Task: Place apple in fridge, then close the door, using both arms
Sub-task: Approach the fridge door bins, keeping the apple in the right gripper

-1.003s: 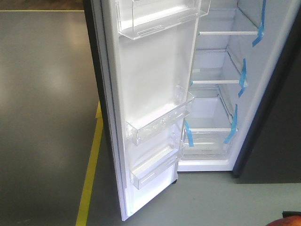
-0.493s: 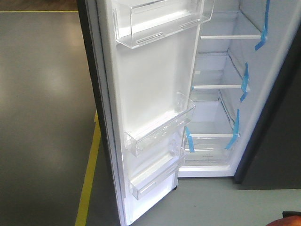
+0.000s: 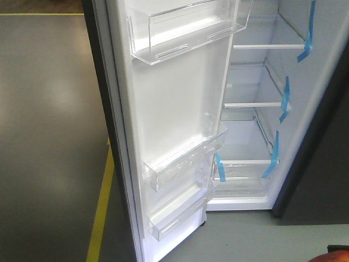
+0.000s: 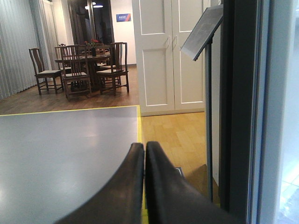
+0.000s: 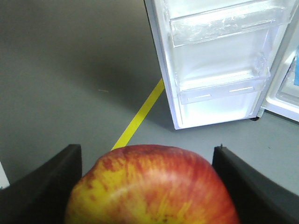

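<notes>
In front the fridge (image 3: 248,142) stands with its door (image 3: 174,109) swung wide, a sliver of the apple (image 3: 329,257) at the bottom right corner; the left wrist shows the left hand (image 4: 144,154) closed on nothing above the floor (image 4: 56,154); the right wrist shows the right hand (image 5: 147,151) gripping the apple between its fingers (image 5: 51,182)

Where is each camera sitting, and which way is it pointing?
Front-facing: on the robot, looking down into the open fridge and at the door and its white inner face; no arm clearly shows, only a sliver of the apple.
Left wrist: behind the shut left fingers, looking level across grey floor to a dining table.
Right wrist: behind the apple held between the right fingers, looking down at the door's lower bins.
Shared: front and right wrist both show apple, door and yellow floor line.
</notes>
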Robot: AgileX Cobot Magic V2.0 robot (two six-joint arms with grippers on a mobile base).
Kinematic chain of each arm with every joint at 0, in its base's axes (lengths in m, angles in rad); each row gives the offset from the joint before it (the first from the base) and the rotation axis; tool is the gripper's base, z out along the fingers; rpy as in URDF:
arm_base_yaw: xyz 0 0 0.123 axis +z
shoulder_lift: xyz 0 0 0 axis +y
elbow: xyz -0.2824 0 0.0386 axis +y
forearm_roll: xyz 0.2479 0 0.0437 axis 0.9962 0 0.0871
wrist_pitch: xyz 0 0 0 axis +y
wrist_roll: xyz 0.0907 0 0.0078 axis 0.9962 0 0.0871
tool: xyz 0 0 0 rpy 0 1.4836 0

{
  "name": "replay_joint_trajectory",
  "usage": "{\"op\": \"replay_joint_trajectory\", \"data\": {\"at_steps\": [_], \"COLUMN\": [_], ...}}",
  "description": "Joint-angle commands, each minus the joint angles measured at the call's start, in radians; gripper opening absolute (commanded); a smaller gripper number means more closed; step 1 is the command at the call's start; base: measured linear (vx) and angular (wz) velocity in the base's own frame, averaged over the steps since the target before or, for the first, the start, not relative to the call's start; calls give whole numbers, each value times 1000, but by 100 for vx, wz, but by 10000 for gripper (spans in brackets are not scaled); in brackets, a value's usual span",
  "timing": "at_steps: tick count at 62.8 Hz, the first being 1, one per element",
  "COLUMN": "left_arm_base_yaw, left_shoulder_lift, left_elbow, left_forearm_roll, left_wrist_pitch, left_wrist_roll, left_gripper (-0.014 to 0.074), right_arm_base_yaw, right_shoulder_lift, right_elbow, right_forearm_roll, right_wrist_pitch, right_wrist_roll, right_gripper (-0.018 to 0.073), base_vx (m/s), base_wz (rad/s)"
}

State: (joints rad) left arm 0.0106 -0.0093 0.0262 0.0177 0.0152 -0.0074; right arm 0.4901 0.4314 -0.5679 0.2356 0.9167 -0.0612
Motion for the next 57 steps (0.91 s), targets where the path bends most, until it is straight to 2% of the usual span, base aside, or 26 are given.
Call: {"op": "replay_joint_trajectory", "data": {"at_steps": [1,57], "left_arm_base_yaw": [1,1], "left_shoulder_lift": [21,21], "left_elbow": [21,21], "left_forearm_roll": [-2,-2], "left_wrist_pitch": [-68,-68], "left_wrist_roll": [-10,-10], "left_gripper": [-6,-6], "right_arm_base_yaw": [0,0], "right_shoulder_lift": [7,7], "right_elbow": [-28,-28], "right_forearm_roll": [14,14], "right_wrist_pitch": [-65,-65], "right_wrist_roll": [-3,-3], "right_gripper": [348,348], "base_vx": [6,6], "base_wz": [-1,-1]}}
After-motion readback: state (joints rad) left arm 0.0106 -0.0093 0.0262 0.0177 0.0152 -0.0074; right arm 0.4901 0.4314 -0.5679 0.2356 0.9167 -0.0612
